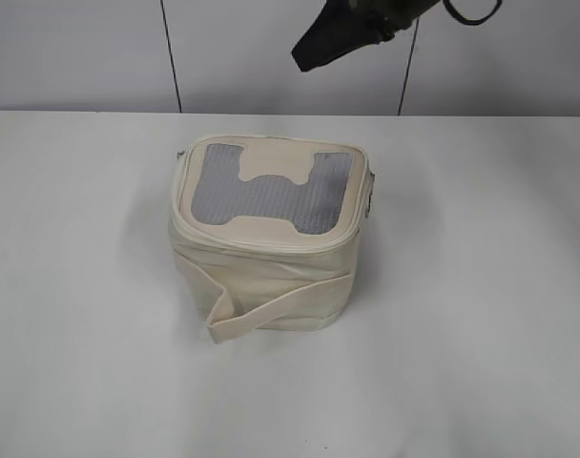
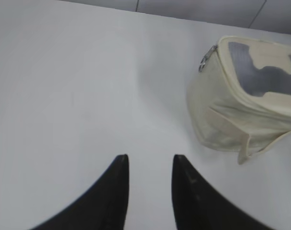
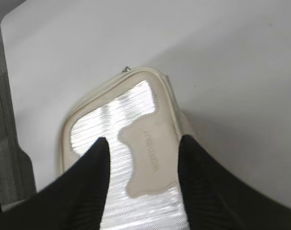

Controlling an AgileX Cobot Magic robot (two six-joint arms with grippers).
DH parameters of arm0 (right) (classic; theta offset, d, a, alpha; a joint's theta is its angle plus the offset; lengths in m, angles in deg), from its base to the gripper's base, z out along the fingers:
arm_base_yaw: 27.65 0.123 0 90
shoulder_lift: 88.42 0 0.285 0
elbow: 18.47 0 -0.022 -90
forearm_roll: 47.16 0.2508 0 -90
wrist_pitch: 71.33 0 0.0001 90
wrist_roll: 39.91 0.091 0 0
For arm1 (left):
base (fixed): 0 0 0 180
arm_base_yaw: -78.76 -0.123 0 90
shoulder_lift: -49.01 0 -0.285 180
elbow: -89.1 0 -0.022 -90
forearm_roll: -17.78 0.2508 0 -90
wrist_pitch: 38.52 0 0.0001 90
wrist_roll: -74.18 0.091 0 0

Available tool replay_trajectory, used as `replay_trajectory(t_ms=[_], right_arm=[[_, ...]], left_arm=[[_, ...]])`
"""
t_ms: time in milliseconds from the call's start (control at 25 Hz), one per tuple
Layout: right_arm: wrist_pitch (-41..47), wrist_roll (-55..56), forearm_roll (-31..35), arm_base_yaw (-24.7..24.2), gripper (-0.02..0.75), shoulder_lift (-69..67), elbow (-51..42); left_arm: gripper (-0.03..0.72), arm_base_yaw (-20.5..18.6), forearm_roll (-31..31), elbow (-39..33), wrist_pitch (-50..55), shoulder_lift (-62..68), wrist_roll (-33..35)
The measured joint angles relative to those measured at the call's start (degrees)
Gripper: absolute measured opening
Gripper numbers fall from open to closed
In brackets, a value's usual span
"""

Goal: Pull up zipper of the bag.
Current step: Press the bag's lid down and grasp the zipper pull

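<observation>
Soft cream bag [image 1: 271, 239] mid-table [image 1: 71, 286], likely light, prone to shifting. Best gripped at zipper's [image 2: 217, 62] metal ring pull [image 2: 206, 59]. Both tools empty: right tool [image 3: 143, 148] spread above, left tool [image 2: 150, 165] parted, well apart.

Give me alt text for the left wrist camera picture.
The open left gripper hangs over bare white table, its two dark fingers apart and holding nothing. The cream bag with its grey mesh top sits off to the right, a silver zipper pull at its far corner.
</observation>
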Motion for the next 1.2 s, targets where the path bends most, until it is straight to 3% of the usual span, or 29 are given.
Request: replay_trajectory(t_ms=[120,400,760,960,1080,1200], right_arm=[[0.3,0.1,-0.3,0.2,0.375,-7.0,7.3],[0.7,-0.2,-0.9,3.7,0.430,-14.8,12.4],[1.0,-1.2,-1.6,6.6,0.440,-16.3,12.7],[1.0,-1.2,-1.6,6.8,0.438,-18.1,12.9],[1.0,-1.2,-2.0,7.3,0.379,-18.8,12.9],[1.2,-1.2,-2.2,7.5,0.226,-18.8,13.1]], left_arm=[[0.241,0.0,-6.5,0.0,-7.1,7.9,4.2],[0.281,0.0,-27.5,0.0,-20.3,29.3,26.0],[0.306,0.0,-54.1,0.1,-24.4,49.6,55.8],[0.306,0.0,-64.1,0.2,-25.6,54.7,66.1],[0.306,0.0,-66.4,0.9,-24.9,56.9,69.0],[0.306,0.0,-66.9,2.2,-24.5,58.2,70.3]])
